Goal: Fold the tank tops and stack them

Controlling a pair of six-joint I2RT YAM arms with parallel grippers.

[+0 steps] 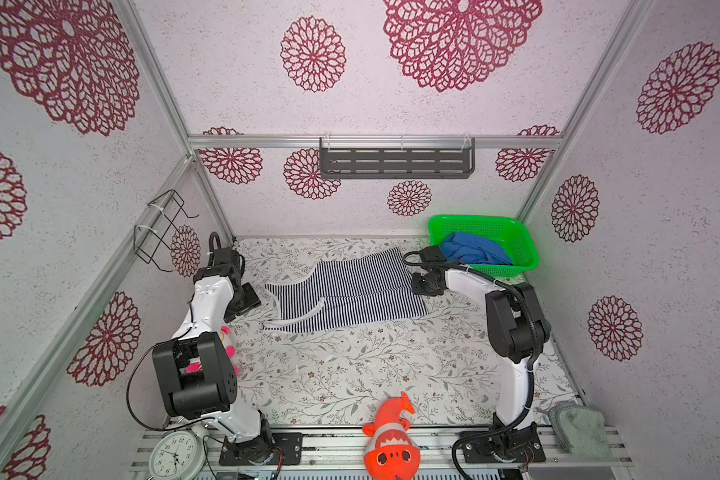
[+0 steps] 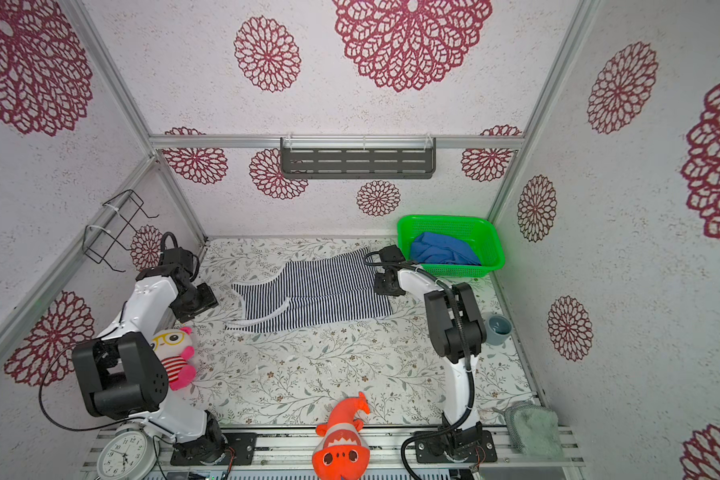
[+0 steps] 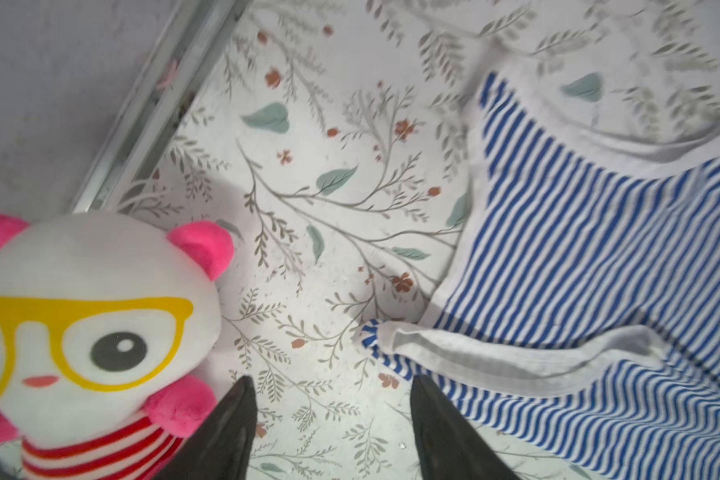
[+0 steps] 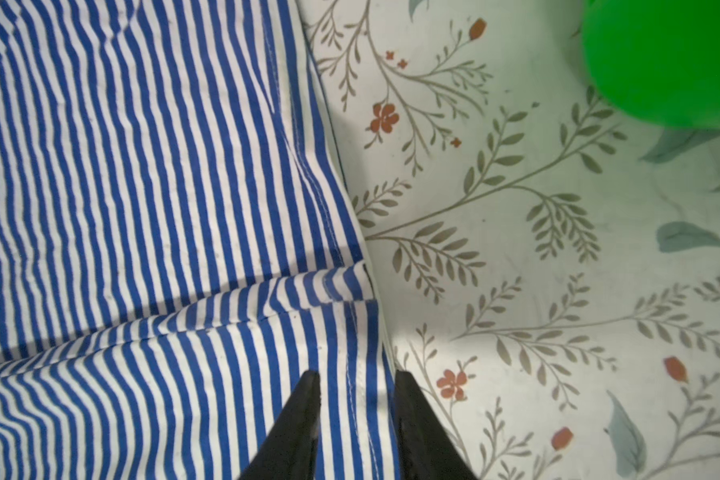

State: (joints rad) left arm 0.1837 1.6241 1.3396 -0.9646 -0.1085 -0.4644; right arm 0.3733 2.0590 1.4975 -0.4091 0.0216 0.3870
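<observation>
The striped tank top (image 1: 346, 291) (image 2: 316, 293) lies on the floral table, folded lengthwise, with its straps pointing left. My left gripper (image 1: 250, 297) (image 3: 331, 380) is open just off the strap end, with bare table between its fingers and a white-edged strap (image 3: 516, 353) beside one of them. My right gripper (image 1: 422, 286) (image 4: 356, 374) hovers over the hem at the right end of the striped tank top (image 4: 142, 187). Its jaws stand slightly apart and the cloth lies flat below them. The plain blue tank top (image 1: 472, 249) (image 2: 441, 249) is bunched in the green basket (image 1: 474, 218).
A white-and-pink plush (image 2: 175, 353) (image 3: 80, 311) sits by the left arm. An orange fish plush (image 1: 389, 436), a clock (image 1: 175, 455) and a grey-green towel (image 1: 578, 428) line the front edge. A blue-grey cup (image 2: 497, 328) stands behind the right arm.
</observation>
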